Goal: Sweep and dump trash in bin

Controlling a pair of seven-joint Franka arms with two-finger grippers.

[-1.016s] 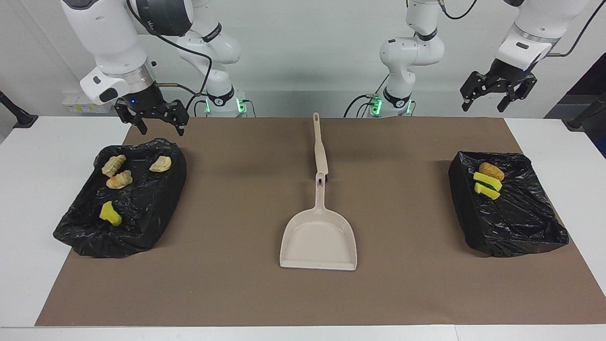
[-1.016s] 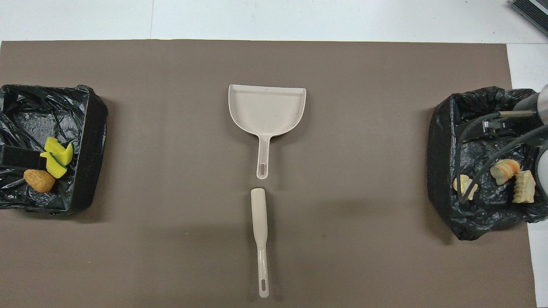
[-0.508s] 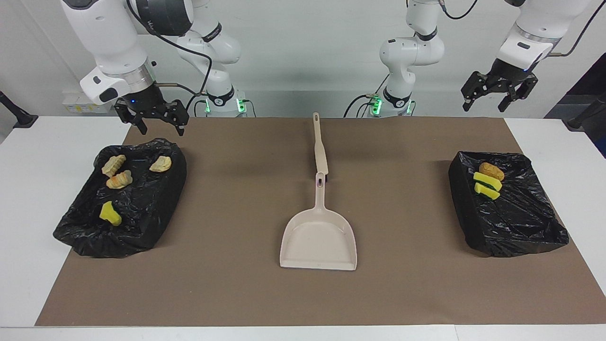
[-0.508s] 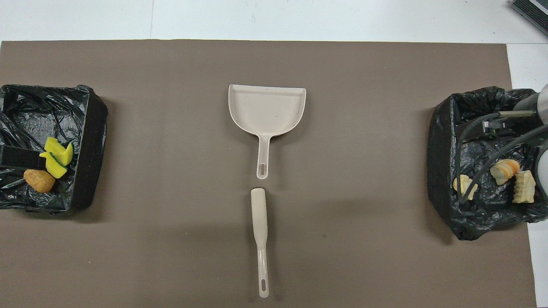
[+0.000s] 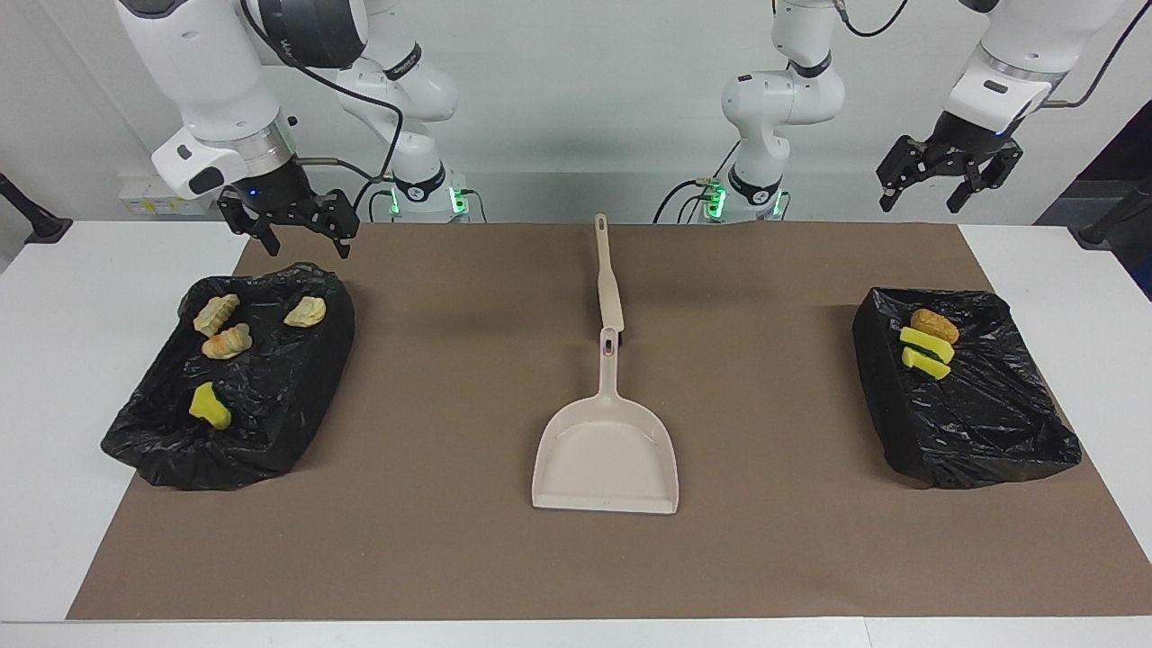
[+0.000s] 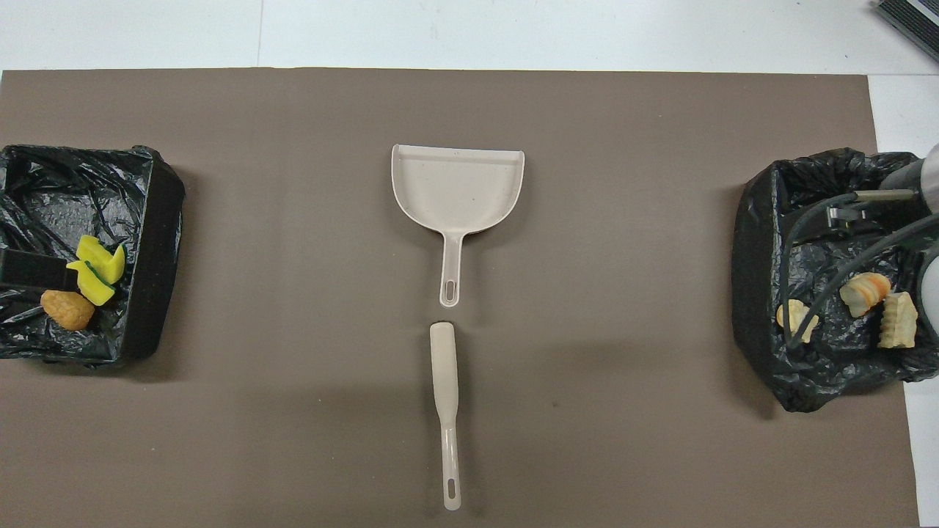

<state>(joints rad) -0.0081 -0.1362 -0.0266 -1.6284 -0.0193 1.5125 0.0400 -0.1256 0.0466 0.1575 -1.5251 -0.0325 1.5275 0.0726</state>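
Both grippers hang wide, empty: right gripper (image 5: 288,225) above its bin (image 5: 297,414), left gripper (image 5: 948,175) above its own (image 5: 981,450); trash (image 5: 927,342) binned, dustpan (image 5: 605,450) and brush (image 5: 607,274) parked between, suggesting completion.

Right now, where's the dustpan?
The dustpan lies flat mid-table on the brown mat, between the two black bins, its handle pointing toward the robots and nearly meeting the brush.

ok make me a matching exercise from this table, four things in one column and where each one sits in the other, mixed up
Things:
1. dustpan
2. brush
3. round brown chunk
4. three pale bread-like chunks

Places:
A. in the black-lined bin at the right arm's end
B. mid-mat, farther from the robots
C. in the black-lined bin at the left arm's end
D. mid-mat, nearer the robots

Pairs: 1-B, 2-D, 3-C, 4-A
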